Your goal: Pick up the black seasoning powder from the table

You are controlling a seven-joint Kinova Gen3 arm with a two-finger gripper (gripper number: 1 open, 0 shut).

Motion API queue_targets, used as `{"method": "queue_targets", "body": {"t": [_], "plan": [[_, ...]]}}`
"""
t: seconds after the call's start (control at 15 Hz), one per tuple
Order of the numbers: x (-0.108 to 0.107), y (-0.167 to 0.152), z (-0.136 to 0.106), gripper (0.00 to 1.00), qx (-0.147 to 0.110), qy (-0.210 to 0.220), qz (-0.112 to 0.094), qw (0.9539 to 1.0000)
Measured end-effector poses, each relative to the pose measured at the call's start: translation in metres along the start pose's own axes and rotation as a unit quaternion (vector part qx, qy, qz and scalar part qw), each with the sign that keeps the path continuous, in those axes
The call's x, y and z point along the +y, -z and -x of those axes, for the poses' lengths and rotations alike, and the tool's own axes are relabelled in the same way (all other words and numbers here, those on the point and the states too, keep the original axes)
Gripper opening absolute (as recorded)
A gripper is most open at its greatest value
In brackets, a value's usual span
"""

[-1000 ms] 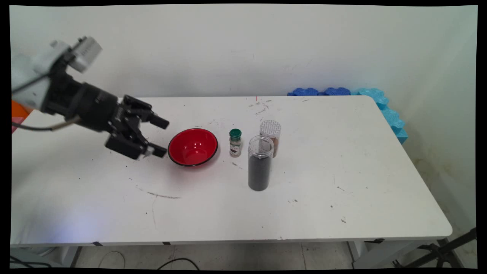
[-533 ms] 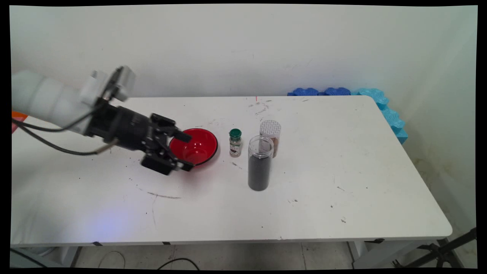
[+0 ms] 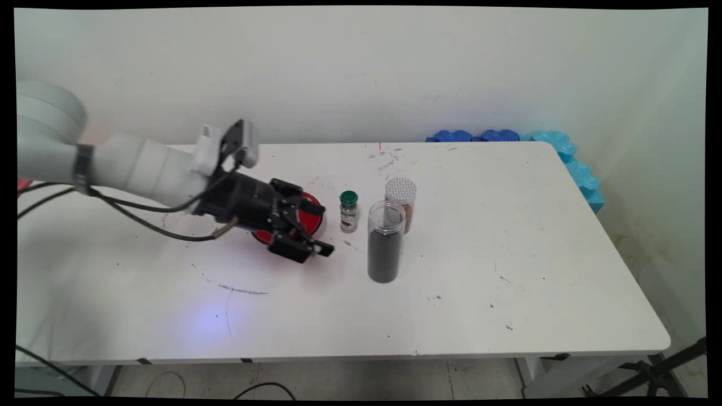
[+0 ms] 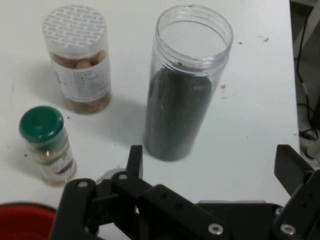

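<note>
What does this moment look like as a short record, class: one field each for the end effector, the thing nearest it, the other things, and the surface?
End effector: end effector, open, empty, held low over the table, reaching across the red bowl toward the jars.
Nearest thing: red bowl, mostly hidden beneath the end effector in the main view.
Other things: open tall jar part full of dark grains; small green-capped bottle; white-lidded jar behind the tall one. All upright.
Surface: white table, scuffed.

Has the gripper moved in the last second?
Yes. The gripper has travelled right, from left of the red bowl to over it, toward the open jar.
</note>
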Motion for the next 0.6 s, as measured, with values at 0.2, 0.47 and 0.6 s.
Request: {"method": "queue_targets", "body": {"t": [0.2,0.47,0.6], "plan": [[-0.004,-0.023,-0.003,1.0,0.005,0.001,0.002,1.0],[-0.007,-0.049,-0.008,1.0,0.009,-0.005,0.008,0.9999],[-0.009,-0.06,-0.01,1.0,0.011,-0.009,0.01,0.9998]]}}
